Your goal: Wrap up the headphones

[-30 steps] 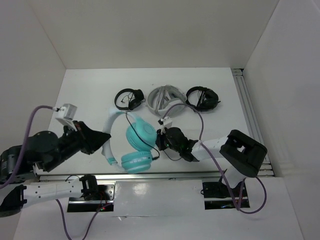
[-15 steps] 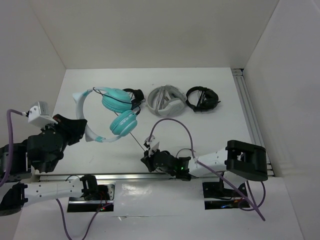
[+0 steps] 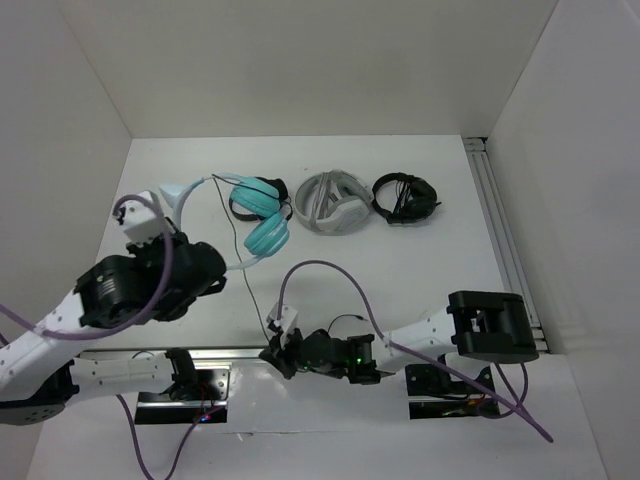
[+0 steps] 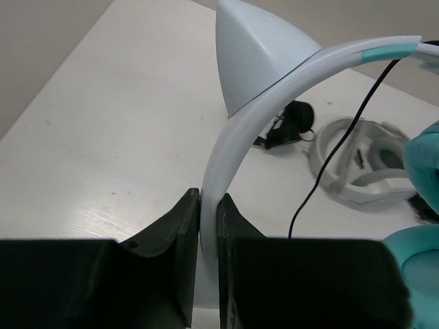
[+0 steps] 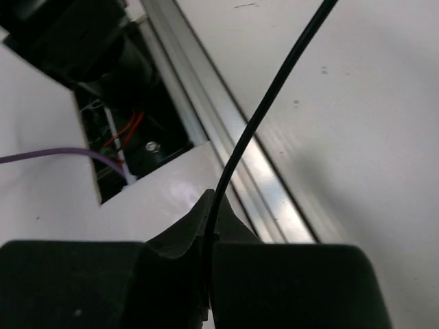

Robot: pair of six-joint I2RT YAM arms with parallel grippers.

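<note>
My right jaws, pinching the cable (image 5: 273, 88), have pulled it back past the near rail (image 5: 206, 89). My left jaws, clamped on the headband (image 4: 236, 127), have lifted the headphones (image 3: 265, 233) above the surface (image 3: 420, 260), farther back. The cable looks taut, already bent round the headband.

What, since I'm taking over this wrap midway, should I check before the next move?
1. Grip of left gripper on headband: ok, shut on it.
2. Grip of right gripper on cable: ok, shut on it.
3. Cable straight from headband to right gripper: ok.
4. Teal ear cups apart from small black headphones behind them: cannot tell.
5. Cable wound round headband: not ok, wrap only begun.
</note>
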